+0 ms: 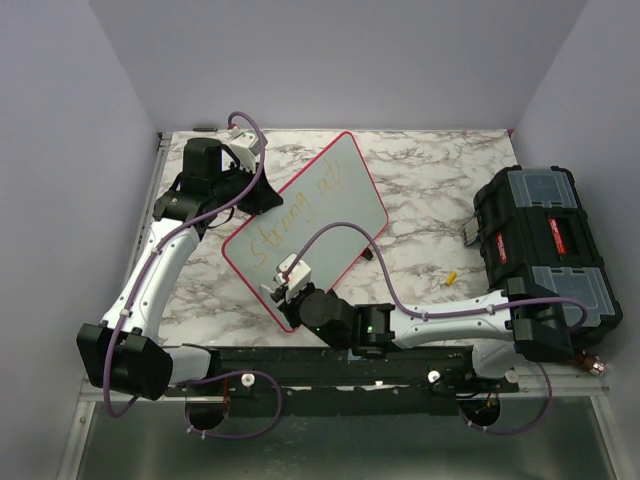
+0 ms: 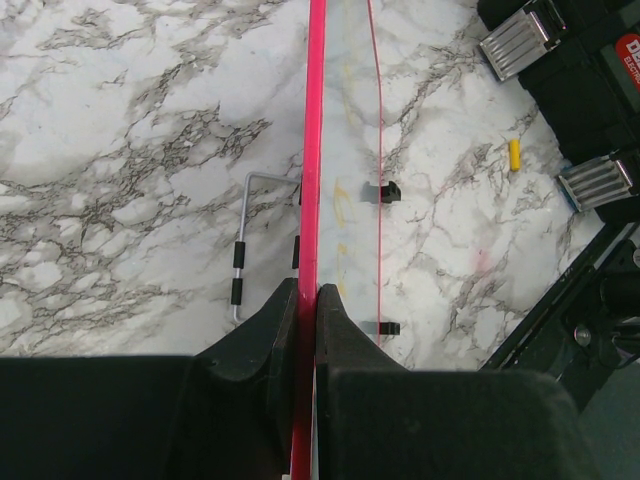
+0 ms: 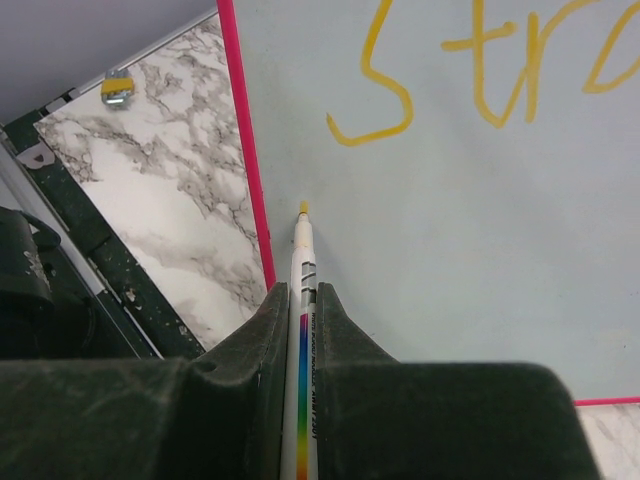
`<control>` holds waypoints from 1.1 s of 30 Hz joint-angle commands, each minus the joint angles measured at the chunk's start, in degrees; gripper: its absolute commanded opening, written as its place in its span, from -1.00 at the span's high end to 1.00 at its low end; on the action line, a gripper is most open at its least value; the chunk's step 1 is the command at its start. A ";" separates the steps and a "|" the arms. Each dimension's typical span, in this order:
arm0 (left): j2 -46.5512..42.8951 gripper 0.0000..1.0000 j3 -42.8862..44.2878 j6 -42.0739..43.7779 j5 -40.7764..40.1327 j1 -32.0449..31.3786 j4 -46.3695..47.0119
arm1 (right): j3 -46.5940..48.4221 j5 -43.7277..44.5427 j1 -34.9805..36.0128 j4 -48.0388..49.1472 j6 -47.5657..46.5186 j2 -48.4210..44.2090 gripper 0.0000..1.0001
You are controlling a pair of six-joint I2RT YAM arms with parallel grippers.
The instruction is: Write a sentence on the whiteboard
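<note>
Whiteboard [image 1: 350, 215] sits at a diagonal mid-table btwn the two arms: a flat rounded-corner rectangle, glossy pale grey-white face, thin red-pink rim, small black feet on its right-hand long edge. The face is slick enough that, in the left wrist view, it mirrors the marble veining. The sentence [image 3: 483, 47] is thin yellow-orange cursive w/ slightly waxy, uneven strokes. From above, one longer word runs along the board w/ a shorter bit above it; close up only "S", "t", "r" show. Left gripper [image 2: 308, 292] has matte black wedge-shaped jaws pinched tight on the board's rim at its far-left edge, seen edge-on. Right gripper [image 3: 303, 295] has jaws clamped on a marker [image 3: 304, 262] w/ a slim white barrel, a rainbow stripe and a yellow tip. The tip is at the board face just beside the pink rim, below the "S"; can't tell if it's touching. Tabletop [image 1: 430, 170] is white marble-look w/ grey veins. A boxy black plastic toolbox [image 1: 545, 245] w/ grey latches sits at the right edge, and a small yellow cap [image 1: 451, 277] lies btwn it and the board. A bent metal wire piece [image 2: 243, 235] w/ black sleeves lies left of the rim.
</note>
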 commanded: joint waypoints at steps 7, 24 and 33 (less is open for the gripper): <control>0.19 1.00 0.59 3.07 -4.34 -0.51 -1.21 | -1.76 -1.89 0.34 -5.24 4.65 1.63 0.99; 0.09 1.00 0.58 3.06 -4.19 -0.49 -1.32 | -0.14 -0.70 0.25 -6.31 5.16 1.89 0.99; 0.18 1.00 0.63 3.04 -4.25 -0.49 -1.30 | 1.97 2.20 0.28 -5.96 4.06 2.15 0.99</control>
